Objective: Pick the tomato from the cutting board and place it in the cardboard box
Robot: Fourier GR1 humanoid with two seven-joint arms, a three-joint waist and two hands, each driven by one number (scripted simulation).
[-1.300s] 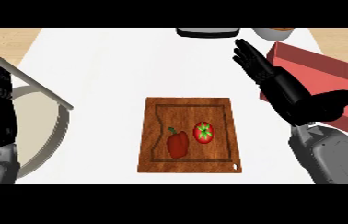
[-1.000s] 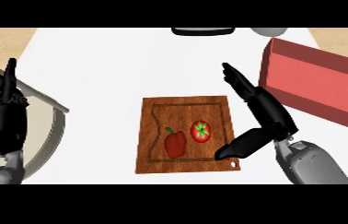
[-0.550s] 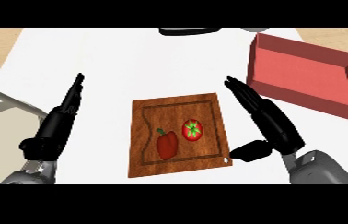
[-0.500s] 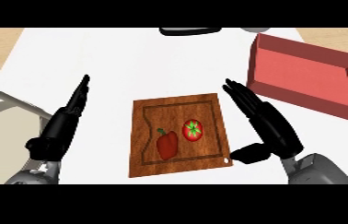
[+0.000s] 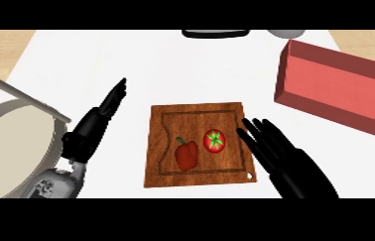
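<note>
Lying near the middle of the wooden cutting board (image 5: 201,117), the tomato (image 5: 215,140) shows its green star-shaped stem cap facing up, with nothing touching it. Just beside it, at its 8 o'clock, a red bell pepper (image 5: 186,154) rests on the same board, apart from the tomato by a narrow strip of wood. The right hand (image 5: 287,159) comes in from the 5 o'clock corner of the view, its black fingers (image 5: 256,134) straight and spread, released and grasping nothing; the fingertips reach over the board's right edge, close to the tomato at its 3 o'clock but not on it. The left hand (image 5: 93,127) shows at 9 o'clock of the board, well off its left edge, fingers straight and held together, pointing toward 1 o'clock, also holding nothing. The cardboard box (image 5: 330,84), reddish in colour, sits at 2 o'clock from the board, well apart from it, on the white counter (image 5: 168,69). A large round pale vessel (image 5: 22,146) lies at the view's left edge.
</note>
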